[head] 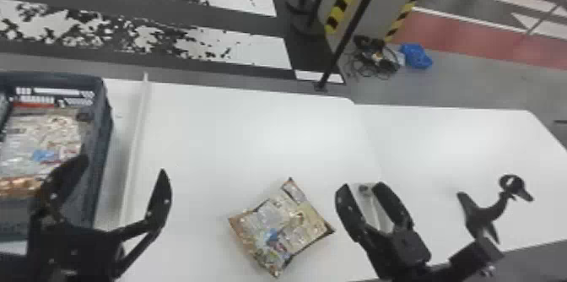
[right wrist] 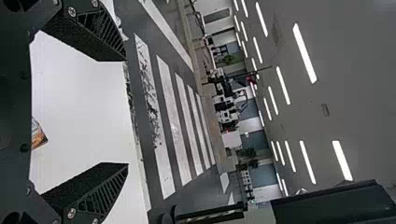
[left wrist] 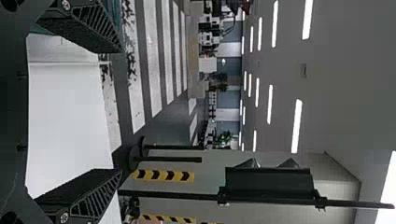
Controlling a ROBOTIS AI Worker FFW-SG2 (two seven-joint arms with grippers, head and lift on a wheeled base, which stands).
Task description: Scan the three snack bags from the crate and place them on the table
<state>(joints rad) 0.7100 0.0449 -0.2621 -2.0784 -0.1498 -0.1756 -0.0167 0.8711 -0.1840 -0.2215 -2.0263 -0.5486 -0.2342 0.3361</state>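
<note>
By the counter's [head: 236, 142] near edge, one snack bag [head: 280, 228] is seen between the left and right jaws, both open; it should be pinched gently across its middle.

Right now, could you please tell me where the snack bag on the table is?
In the head view, the bag lies low on the table, between the left gripper and the right gripper, closer to the right one.

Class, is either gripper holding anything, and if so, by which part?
Nothing is held: the left gripper and right gripper are open and empty, and a snack bag lies on the table between them.
</note>
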